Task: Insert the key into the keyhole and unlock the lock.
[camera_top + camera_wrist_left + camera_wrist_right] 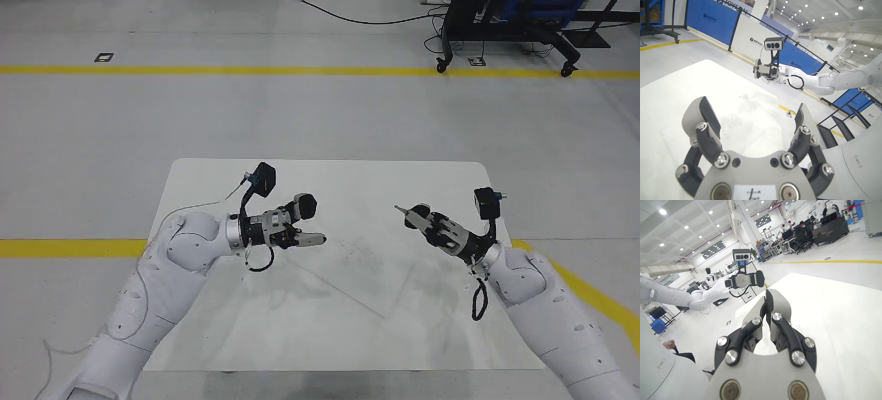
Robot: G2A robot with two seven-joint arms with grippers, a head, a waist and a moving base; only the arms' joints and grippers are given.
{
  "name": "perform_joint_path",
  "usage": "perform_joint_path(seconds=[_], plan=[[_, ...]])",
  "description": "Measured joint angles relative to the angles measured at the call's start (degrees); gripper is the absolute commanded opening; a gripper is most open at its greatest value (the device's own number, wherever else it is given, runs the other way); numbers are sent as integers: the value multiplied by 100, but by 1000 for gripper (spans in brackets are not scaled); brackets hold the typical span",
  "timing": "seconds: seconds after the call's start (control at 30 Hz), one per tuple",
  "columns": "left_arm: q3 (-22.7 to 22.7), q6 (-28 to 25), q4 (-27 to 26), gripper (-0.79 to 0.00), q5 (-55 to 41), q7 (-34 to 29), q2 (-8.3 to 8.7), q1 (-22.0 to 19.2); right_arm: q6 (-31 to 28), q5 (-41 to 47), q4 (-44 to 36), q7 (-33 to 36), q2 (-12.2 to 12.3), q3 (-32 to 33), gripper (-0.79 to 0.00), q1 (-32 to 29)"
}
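My right gripper [408, 214] hangs above the right half of the white table [350, 320], shut. A thin metal sliver, apparently the key [765, 288], pokes out past its fingertips [770, 298]; the same sliver points toward the table's middle in the top view as the key [399, 209]. My left gripper [310, 224] is held above the left half, facing the right one, with its jaws wide apart and nothing between the fingers [710, 115]. The left wrist view shows the right gripper [755, 71] farther off. The right wrist view shows the left gripper [761, 278] farther off.
The table top bears faint scuff marks [365, 260] near its middle. A black wheeled stand [510, 35] and a cable lie on the floor beyond the far right. Yellow floor lines [200, 69] run behind and beside the table.
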Motion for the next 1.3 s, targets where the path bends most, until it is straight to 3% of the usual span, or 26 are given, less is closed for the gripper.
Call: perform_joint_path(seconds=[0.17,0.33,0.47,0.73,0.97,1.07,1.2,1.3], plan=[[-560,1571,-1694,0,1391,-167,167,538,0,2,5,1,-1,-10,-785,13],[-1615,3194,-3265,0,2988,-1014,417,1595,0,2,5,1,-1,-9,-785,12],[-1966,4079,-3717,0,4013,-1716,504,2194,0,2,5,1,-1,-9,-785,12],[-1675,5072,-3775,0,5567,-2263,506,2663,0,2,5,1,-1,-9,-785,12],[-1006,5529,-2894,-9,5995,-2400,375,2168,0,2,5,1,-1,-9,-785,12],[-867,5830,-2592,-95,5973,-2329,311,1995,0,2,5,1,-1,-9,-785,12],[-801,5942,-2327,-151,5779,-2216,257,1894,0,2,5,1,-1,-9,-785,12],[-790,6011,-2150,-277,5786,-2137,230,1826,0,2,5,1,-1,-9,-785,12]])
